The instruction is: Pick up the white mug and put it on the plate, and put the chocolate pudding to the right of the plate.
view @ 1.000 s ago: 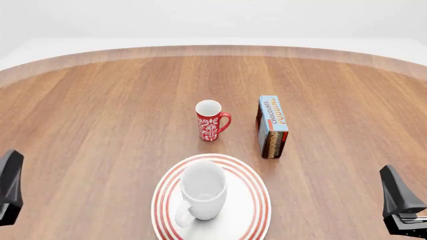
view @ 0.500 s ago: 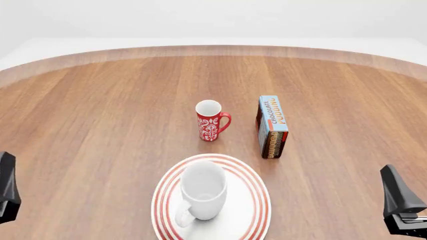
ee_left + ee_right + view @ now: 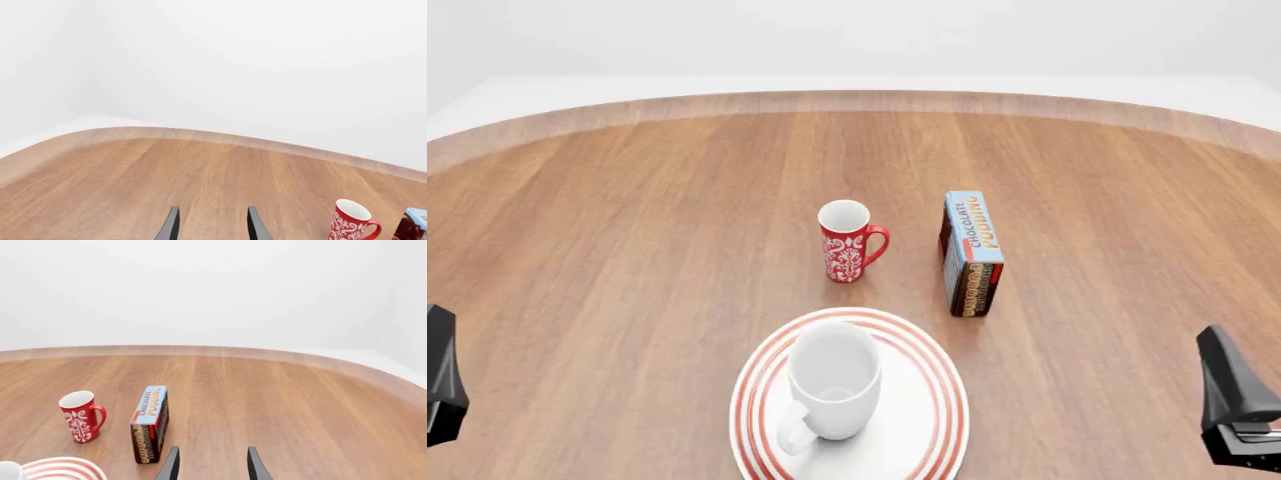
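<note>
With the white mug [image 3: 831, 388] already standing on the plate [image 3: 941, 420], I judge the chocolate pudding [image 3: 972, 256], upright just beyond the plate's right edge, a light stiff carton best pinched across its narrow sides by my empty, open right hand [image 3: 211, 465].

The wide glossy white ceramic mug [image 3: 833, 385] is standing on the large round red-ringed plate [image 3: 928, 425] at the near edge of the wooden tabletop [image 3: 627, 250]. Beyond it are sitting the slim red-and-white patterned mug [image 3: 847, 243] and, to its right, the upright chocolate pudding carton [image 3: 973, 254].
</note>
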Robot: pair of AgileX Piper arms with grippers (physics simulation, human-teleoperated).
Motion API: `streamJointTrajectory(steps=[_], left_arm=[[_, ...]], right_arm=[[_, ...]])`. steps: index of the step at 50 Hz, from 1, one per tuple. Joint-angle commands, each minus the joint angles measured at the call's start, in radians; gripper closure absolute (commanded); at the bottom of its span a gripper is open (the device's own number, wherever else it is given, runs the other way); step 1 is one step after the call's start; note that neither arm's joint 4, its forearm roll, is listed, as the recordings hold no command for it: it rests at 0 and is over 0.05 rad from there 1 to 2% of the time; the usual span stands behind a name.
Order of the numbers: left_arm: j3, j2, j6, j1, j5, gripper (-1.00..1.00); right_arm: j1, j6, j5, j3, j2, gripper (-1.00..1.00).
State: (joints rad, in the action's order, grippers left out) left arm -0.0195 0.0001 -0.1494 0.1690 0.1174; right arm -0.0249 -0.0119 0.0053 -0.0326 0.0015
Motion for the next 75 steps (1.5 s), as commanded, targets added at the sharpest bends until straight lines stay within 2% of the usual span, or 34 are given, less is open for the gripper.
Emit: streamJointTrajectory(steps=[1, 8, 15, 29, 39, 51, 54, 62, 75], left_arm=[[0.003, 0.000, -0.007, -0.002, 0.002, -1.00], [0.004, 0.000, -0.012, -0.005, 0.005, -1.00], [0.004, 0.000, -0.018, -0.010, 0.005, -1.00], [0.005, 0.000, -0.026, -0.015, 0.005, -1.00], [0.006, 0.000, -0.030, -0.017, 0.005, -1.00], [0.009, 0.000, -0.037, -0.020, 0.011, -1.00], [0.008, 0.000, -0.038, -0.021, 0.011, -1.00], [0.009, 0.000, -0.044, -0.023, 0.013, -1.00], [0.012, 0.000, -0.048, -0.024, 0.019, -1.00]], right_arm=[[-0.009, -0.022, 0.014, -0.017, 0.002, -1.00], [0.011, -0.055, 0.033, -0.037, 0.005, -1.00], [0.041, -0.096, 0.001, -0.084, 0.075, -1.00], [0.086, -0.135, -0.070, -0.151, 0.205, -1.00], [0.114, -0.141, -0.125, -0.176, 0.291, -1.00], [0.163, -0.185, -0.173, -0.227, 0.377, -1.00], [0.171, -0.167, -0.177, -0.241, 0.408, -1.00], [0.196, -0.204, -0.207, -0.256, 0.455, -1.00], [0.243, -0.218, -0.257, -0.303, 0.572, -1.00]])
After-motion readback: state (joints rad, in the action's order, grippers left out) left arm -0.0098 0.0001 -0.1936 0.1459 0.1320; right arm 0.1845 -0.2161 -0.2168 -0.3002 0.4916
